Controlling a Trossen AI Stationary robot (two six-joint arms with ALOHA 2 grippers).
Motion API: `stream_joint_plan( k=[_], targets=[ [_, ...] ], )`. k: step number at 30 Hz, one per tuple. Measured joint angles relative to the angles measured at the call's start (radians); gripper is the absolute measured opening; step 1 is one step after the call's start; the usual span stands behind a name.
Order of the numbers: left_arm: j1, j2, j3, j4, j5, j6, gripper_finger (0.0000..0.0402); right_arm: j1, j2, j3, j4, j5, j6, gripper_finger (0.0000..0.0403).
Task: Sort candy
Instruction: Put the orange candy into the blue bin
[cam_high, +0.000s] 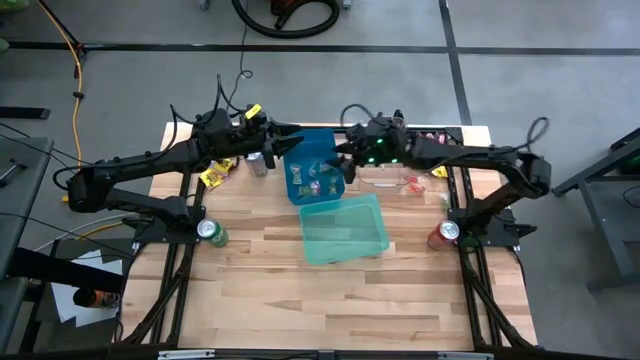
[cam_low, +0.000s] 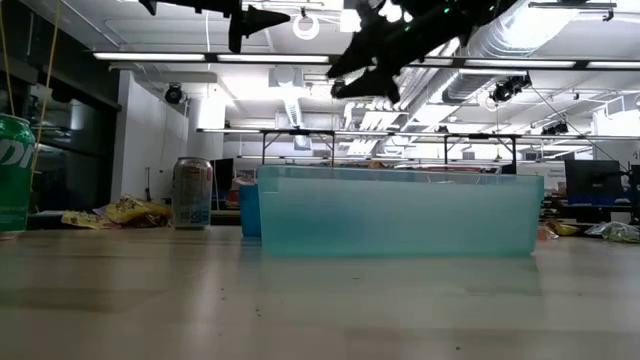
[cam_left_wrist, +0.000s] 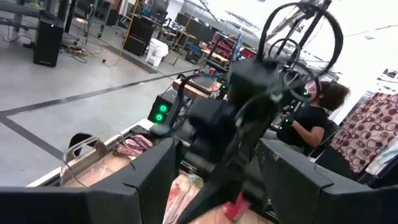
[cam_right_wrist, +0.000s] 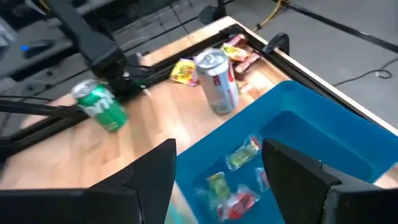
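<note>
Both arms are raised over the far middle of the wooden table (cam_high: 340, 290), reaching toward each other above the blue bin (cam_high: 312, 165). The right gripper (cam_high: 347, 152) hangs at the bin's right edge. Its wrist view shows both fingers (cam_right_wrist: 298, 177) spread wide with nothing between them, the bin's floor straight below. The left gripper (cam_high: 287, 143) sits at the bin's far left corner. Its fingers (cam_left_wrist: 149, 180) are spread too and hold nothing, and between them its wrist camera sees the other arm's wrist.

Several pieces of candy (cam_right_wrist: 239, 155) already lie in the blue bin: small green, yellow and red wrapped pieces scattered over its floor. A pale teal bin (cam_high: 345, 228) stands just nearer, touching or almost touching the blue one; whether anything is in it I cannot tell. More candy remains on the table. Yellow packets (cam_high: 215, 175) lie at the far left beside a silver can (cam_right_wrist: 217, 81), with dark maroon wrappers (cam_right_wrist: 242, 56) near the far edge behind that can. A few red and pink pieces (cam_high: 412, 184) lie right of the blue bin.

A green can (cam_high: 210, 233) stands at the left by the left arm's base, and a red can (cam_high: 443, 234) at the right by the other base. Beyond the table, a person (cam_left_wrist: 314, 121) in a dark top shows in the room.
</note>
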Motion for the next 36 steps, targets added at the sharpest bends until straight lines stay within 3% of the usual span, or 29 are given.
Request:
stream_joint_plan(
  k=[11,23,28,32,36],
  targets=[
    [0.038,0.0,0.0,-0.006,0.06,0.011,0.0216,0.01,-0.298,0.0,-0.267,0.021,-0.045,0.0233],
    [0.044,0.0,0.0,-0.006,0.062,0.018,0.0216,0.009,-0.352,0.0,-0.346,0.077,-0.068,0.0233],
    [0.044,0.0,0.0,-0.006,0.061,0.024,0.0216,0.002,-0.423,0.0,-0.569,0.336,0.025,0.0233],
    [0.044,0.0,0.0,-0.006,0.059,0.044,0.0216,0.002,-0.473,0.0,-0.846,0.565,0.214,0.0233],
    [0.044,0.0,0.0,-0.006,0.057,0.044,0.0216,-0.022,-0.491,-0.015,-1.094,0.63,0.479,0.0233]
  ],
)
